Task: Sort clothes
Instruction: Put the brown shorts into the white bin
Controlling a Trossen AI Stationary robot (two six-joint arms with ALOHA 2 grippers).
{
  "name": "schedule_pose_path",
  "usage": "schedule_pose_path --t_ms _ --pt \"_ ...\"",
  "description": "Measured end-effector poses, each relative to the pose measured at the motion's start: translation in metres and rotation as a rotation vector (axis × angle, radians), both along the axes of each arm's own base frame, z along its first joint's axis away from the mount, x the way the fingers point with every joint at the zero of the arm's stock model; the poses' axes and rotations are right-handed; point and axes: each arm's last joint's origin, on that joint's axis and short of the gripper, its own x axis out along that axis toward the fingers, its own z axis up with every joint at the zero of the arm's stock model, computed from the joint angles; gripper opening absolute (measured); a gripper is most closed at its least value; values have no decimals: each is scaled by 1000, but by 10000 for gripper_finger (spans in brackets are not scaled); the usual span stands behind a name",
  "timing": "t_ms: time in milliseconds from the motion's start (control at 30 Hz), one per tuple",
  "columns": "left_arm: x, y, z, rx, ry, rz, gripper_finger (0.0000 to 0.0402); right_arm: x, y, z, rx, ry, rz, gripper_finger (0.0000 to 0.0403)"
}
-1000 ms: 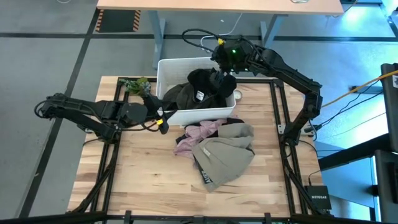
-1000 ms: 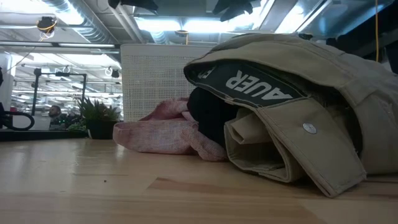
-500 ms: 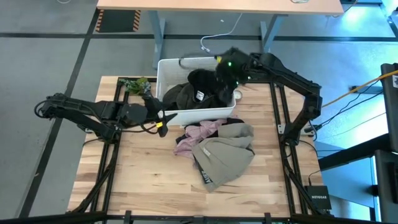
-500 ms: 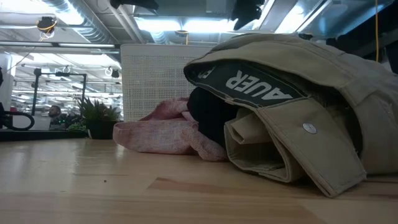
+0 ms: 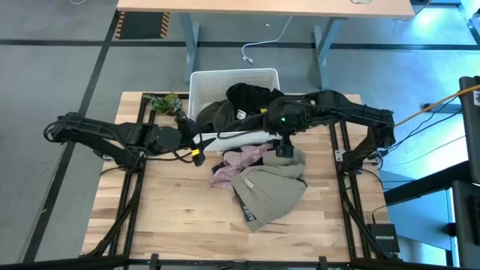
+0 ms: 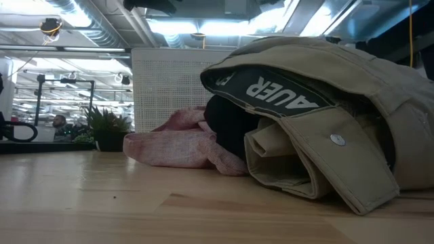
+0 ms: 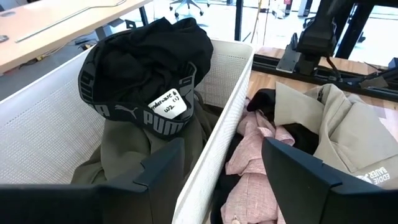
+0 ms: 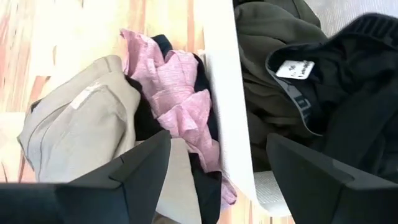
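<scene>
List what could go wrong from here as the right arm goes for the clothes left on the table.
1. The pink garment lies tangled with a dark one under the beige garment's edge; the open right gripper might lift several together.
2. That pile presses against the white bin, so a pull could shift it.
3. The left gripper, open beside the bin's wall, could get in the way.

I see a black garment (image 7: 149, 59) atop an olive one (image 7: 134, 152) inside the white bin (image 7: 214, 149); pink (image 7: 255, 168) and beige clothes (image 7: 354, 134) lie just outside it.
</scene>
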Motion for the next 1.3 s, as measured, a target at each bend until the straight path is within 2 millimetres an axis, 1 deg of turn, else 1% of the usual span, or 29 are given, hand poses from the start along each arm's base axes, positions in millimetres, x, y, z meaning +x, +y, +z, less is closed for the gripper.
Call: schedule_pose_path --t_ms 133,633,767,967,1100,1200,1300 --pt "0 0 0 5 -1 10 209 -3 8 3 -12 -11 19 284" --pt "0 0 0 29 14 3 209 -24 7 17 0 -54 -12 284" --pt "-3 3 1 70 19 69 209 -31 7 19 7 -62 -26 284" --pt "-8 1 -3 70 67 70 209 -47 6 6 18 -68 -46 284" --pt "-13 -2 -2 77 55 50 209 -60 6 -10 23 -95 -62 284" --pt "-22 -1 -10 89 35 38 209 -72 6 -24 38 -103 -83 284" --pt "-37 4 -15 72 -39 45 209 -85 6 -39 51 -101 -102 284"
